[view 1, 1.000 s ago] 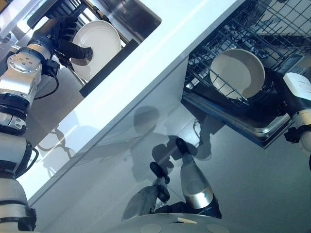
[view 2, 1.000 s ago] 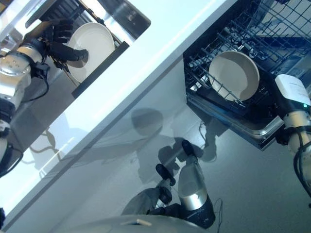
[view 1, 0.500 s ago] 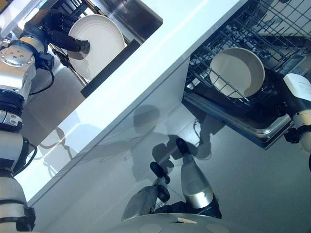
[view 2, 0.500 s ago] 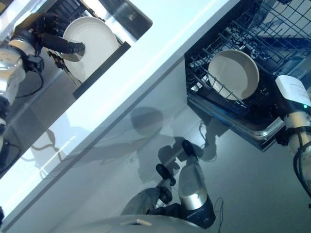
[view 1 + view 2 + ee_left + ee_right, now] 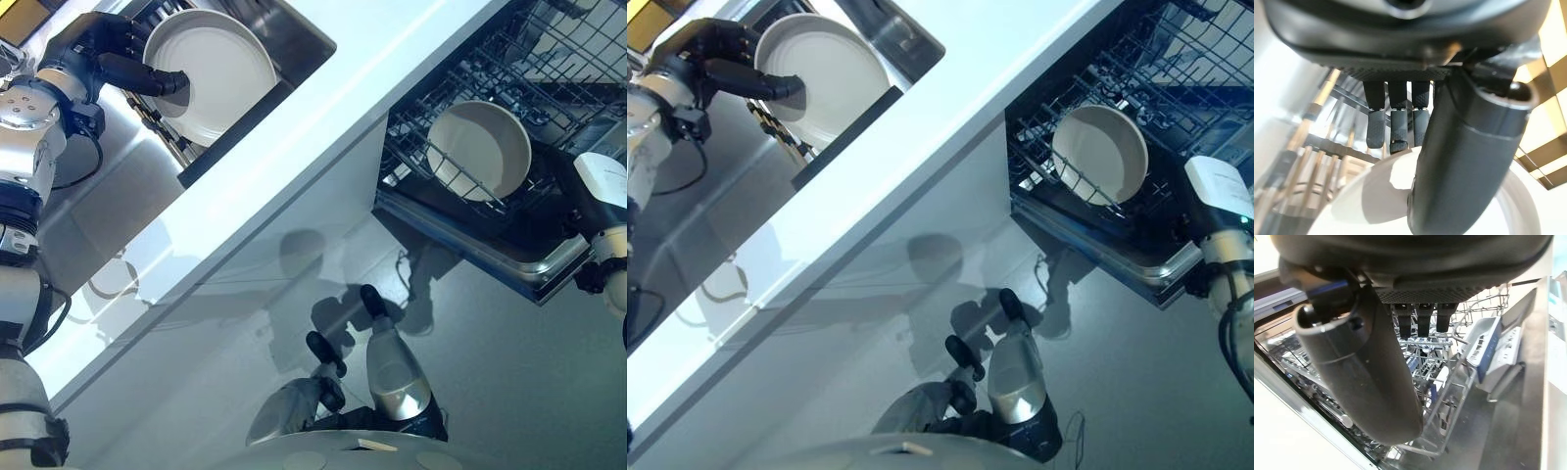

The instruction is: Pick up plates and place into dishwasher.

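Held plate: I'm seeing a round white ceramic plate (image 5: 214, 73) standing on edge at the dark slotted dish rack (image 5: 201, 155) in the steel sink basin, up at the far left.
Left hand: the dark left hand (image 5: 108, 59) is pinching that white plate at its rim, thumb (image 5: 1469, 161) lying across the plate's face, fingers (image 5: 1396, 129) curling behind the edge. Clamped on it.
Plate contact: I'm not able to tell whether the plate's lower edge is sitting in the rack or hanging just clear of it.
Loaded plate: a second round white plate (image 5: 480, 149) is standing tilted in the dark wire lower rack (image 5: 460, 211) of the open dishwasher (image 5: 534, 264), under the countertop edge, well apart from the held one.
Right hand: I'm reading the dark right hand (image 5: 1400, 313) in its wrist view, hanging over the wire rack with nothing in it. Thumb and fingers are looking straight and apart, not touching the tines.
Right arm: its white-covered wrist (image 5: 602, 181) is sitting just beside the pulled-out rack's right end.
Cutlery bin: a grey-blue plastic basket (image 5: 1484, 345) is sitting in the wire rack past the right hand's fingers.
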{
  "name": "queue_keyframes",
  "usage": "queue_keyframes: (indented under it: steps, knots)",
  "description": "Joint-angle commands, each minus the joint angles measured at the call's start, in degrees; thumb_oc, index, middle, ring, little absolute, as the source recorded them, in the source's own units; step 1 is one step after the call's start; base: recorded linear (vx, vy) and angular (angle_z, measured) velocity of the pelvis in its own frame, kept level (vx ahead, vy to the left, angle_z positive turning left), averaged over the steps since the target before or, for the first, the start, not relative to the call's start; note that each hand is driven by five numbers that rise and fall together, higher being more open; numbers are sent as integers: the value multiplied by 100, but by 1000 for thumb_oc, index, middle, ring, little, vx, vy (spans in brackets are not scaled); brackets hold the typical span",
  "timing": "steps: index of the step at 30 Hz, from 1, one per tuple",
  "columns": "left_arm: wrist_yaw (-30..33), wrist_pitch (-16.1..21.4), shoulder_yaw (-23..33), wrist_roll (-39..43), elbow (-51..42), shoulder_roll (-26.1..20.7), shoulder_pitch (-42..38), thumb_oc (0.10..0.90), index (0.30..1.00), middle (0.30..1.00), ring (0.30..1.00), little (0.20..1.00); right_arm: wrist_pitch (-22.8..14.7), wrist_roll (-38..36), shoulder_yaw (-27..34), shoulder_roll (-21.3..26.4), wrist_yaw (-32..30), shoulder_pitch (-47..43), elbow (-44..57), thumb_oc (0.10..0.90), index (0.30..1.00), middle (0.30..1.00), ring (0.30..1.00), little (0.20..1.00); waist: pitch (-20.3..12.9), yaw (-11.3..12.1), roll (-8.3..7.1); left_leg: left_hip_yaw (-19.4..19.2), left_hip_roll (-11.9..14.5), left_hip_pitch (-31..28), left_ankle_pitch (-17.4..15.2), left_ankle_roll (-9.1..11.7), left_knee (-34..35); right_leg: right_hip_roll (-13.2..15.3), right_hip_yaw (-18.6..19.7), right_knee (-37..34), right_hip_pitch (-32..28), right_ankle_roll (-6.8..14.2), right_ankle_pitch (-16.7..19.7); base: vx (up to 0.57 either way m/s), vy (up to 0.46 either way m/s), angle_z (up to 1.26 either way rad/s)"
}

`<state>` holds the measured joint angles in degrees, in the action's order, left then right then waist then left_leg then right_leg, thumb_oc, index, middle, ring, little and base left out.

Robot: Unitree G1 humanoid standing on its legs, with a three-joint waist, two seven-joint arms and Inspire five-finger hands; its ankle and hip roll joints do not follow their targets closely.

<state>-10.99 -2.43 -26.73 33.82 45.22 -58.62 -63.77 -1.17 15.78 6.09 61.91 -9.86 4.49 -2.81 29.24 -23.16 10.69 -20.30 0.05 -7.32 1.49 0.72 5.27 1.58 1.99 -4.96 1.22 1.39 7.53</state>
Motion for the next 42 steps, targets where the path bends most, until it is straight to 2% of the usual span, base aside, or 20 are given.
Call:
queue_keyframes:
  steps: [1, 2, 3, 4, 7, 8, 9, 21, 23, 27, 31, 42]
  knots:
    - [86, 202, -285, 82, 89, -75, -180, 100, 300, 300, 300, 200, -223, -26, 768, 45, -464, 32, 346, 800, 900, 900, 900, 900, -837, -107, -245, 28, -107, 108, -382, -46, -322, -18, -203, 654, 105, 518, -839, 0, 0, 0]
    - [112, 216, -276, 113, 96, -94, -188, 100, 300, 300, 300, 200, -232, -29, 778, 36, -478, 56, 362, 800, 900, 900, 900, 900, -845, -113, -274, -60, -83, 145, -278, -61, -342, -35, -225, 663, 138, 475, -729, -18, -13, 4]
    - [92, 236, -266, 188, 82, -124, -201, 100, 300, 300, 300, 200, -278, -41, 821, 4, -494, 132, 372, 800, 900, 900, 900, 900, -947, -93, -251, 42, -100, 54, -389, -49, -305, -36, -211, 629, 36, 516, -841, -90, -53, 4]
    - [98, 252, -261, 217, 83, -134, -204, 100, 300, 300, 300, 200, -295, -45, 832, 0, -509, 153, 383, 800, 900, 900, 900, 900, -942, -99, -281, -50, -76, 102, -285, -63, -330, -50, -235, 644, 82, 474, -733, -5, -25, 5]
    - [81, 276, -196, 388, -3, -219, -199, 100, 300, 300, 300, 200, -325, -71, 970, -70, -499, 359, 466, 800, 900, 900, 900, 900, -1118, -80, -294, -17, -71, 11, -284, -59, -292, -79, -249, 603, -27, 473, -734, -3, -18, 5]
    - [64, 277, -183, 412, -12, -242, -212, 100, 300, 300, 300, 200, -334, -85, 995, -82, -492, 397, 469, 800, 900, 900, 900, 900, -1190, -68, -270, 80, -89, -63, -396, -45, -260, -80, -224, 576, -106, 513, -844, 0, 0, 0]
    - [69, 306, -152, 438, -36, -247, -196, 100, 300, 300, 300, 200, -355, -86, 1033, -106, -482, 455, 488, 800, 900, 900, 900, 900, -1230, -67, -303, -7, -67, -42, -295, -60, -272, -101, -251, 571, -91, 468, -737, 0, 0, 0]
    - [-151, 383, 33, 569, -88, -405, -149, 100, 300, 300, 300, 200, -500, -239, 1091, -316, -411, 650, 669, 800, 900, 900, 900, 900, -1755, 68, -364, 53, -36, -230, -293, -49, -170, -171, -258, 451, -313, 481, -710, -26, -5, 0]
    - [-198, 411, 56, 598, -101, -468, -163, 100, 300, 300, 300, 200, -583, -468, 1086, -341, -359, 642, 710, 800, 900, 900, 900, 900, -1842, 100, -394, 61, -23, -257, -295, -51, -169, -177, -268, 441, -343, 478, -704, -47, 2, 1]
    - [-244, 458, 68, 671, -169, -582, -253, 100, 300, 300, 300, 200, -854, -1019, 1081, -410, -213, 576, 824, 800, 900, 900, 900, 900, -1952, 159, -436, 73, -2, -283, -303, -52, -174, -189, -282, 451, -376, 471, -713, -51, 5, 2]
    - [-283, 501, 106, 719, -188, -634, -284, 100, 300, 300, 300, 200, -1017, -992, 1053, -483, -259, 548, 806, 800, 900, 900, 900, 900, -2052, 201, -461, 93, 9, -304, -309, -51, -170, -199, -300, 458, -395, 464, -725, -56, 16, 0]
    - [-403, 344, 278, 671, -184, -650, -62, 100, 300, 300, 300, 200, -1012, -946, 1008, -465, -279, 516, 727, 800, 900, 900, 900, 900, -2193, 279, -469, 209, -13, -342, -316, -74, -161, -195, -278, 471, -441, 482, -726, -30, 5, 3]
